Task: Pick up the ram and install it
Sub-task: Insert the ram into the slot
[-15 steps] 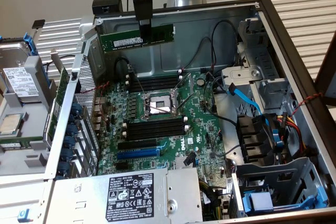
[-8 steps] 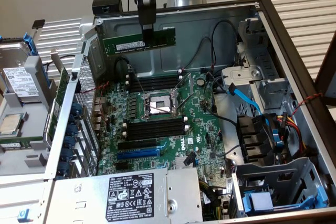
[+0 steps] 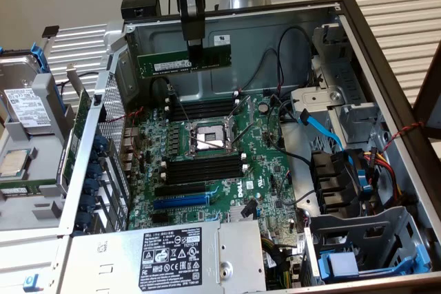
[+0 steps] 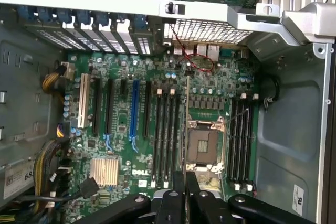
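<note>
The ram (image 3: 180, 63) is a long green stick with a white label, held level in the air above the motherboard (image 3: 269, 170), near the case's back wall. My gripper (image 3: 196, 51) comes down from above and is shut on the stick near its middle, a little toward the exterior view's right. In the wrist view the ram (image 4: 187, 124) shows edge-on as a thin line running out from between my fingers (image 4: 178, 195), over the CPU socket (image 4: 202, 145). Black memory slots with white clips lie on both sides of the socket, one bank (image 4: 165, 135) on one side and another (image 4: 240, 145) on the other.
The open computer case (image 3: 372, 67) surrounds the board. A power supply (image 3: 172, 253) with a black label sits at the front. Blue and black cables (image 3: 324, 132) and drive bays (image 3: 358, 239) crowd the exterior view's right. A drive cage (image 3: 27, 101) lies outside on the exterior view's left.
</note>
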### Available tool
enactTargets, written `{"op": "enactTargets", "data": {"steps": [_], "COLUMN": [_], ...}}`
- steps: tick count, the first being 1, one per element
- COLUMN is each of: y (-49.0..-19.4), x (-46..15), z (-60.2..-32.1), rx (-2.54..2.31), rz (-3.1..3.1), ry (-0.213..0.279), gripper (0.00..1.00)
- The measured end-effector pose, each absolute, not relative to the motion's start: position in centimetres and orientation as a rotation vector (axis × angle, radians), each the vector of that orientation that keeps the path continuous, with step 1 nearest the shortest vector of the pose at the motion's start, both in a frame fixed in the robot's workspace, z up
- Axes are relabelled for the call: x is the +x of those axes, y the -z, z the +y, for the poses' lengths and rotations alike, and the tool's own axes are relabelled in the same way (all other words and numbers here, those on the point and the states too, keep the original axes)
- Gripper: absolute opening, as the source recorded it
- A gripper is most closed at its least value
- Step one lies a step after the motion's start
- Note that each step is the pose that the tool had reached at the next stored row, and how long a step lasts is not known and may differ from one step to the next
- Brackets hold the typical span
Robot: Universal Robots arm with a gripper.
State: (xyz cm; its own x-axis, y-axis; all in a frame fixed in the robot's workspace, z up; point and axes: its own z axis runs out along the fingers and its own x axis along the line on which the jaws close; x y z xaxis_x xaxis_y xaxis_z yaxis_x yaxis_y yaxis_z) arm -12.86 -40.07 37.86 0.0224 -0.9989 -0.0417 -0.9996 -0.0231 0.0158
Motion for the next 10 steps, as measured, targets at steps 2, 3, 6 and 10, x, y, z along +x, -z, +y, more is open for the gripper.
{"op": "enactTargets", "data": {"steps": [2,3,6,10], "y": [-37.84,-37.85,-37.79,-37.73], "x": [-12.86,-12.86,-12.85,-12.80], "z": [-40.07,-40.07,-39.84,-39.12], "rx": [-2.233,-2.233,-2.235,-2.245], "rz": [2.183,2.183,2.185,2.195], "ry": [-0.064,-0.064,-0.059,-0.040], "gripper": [0.13,0.13,0.13,0.13]}}
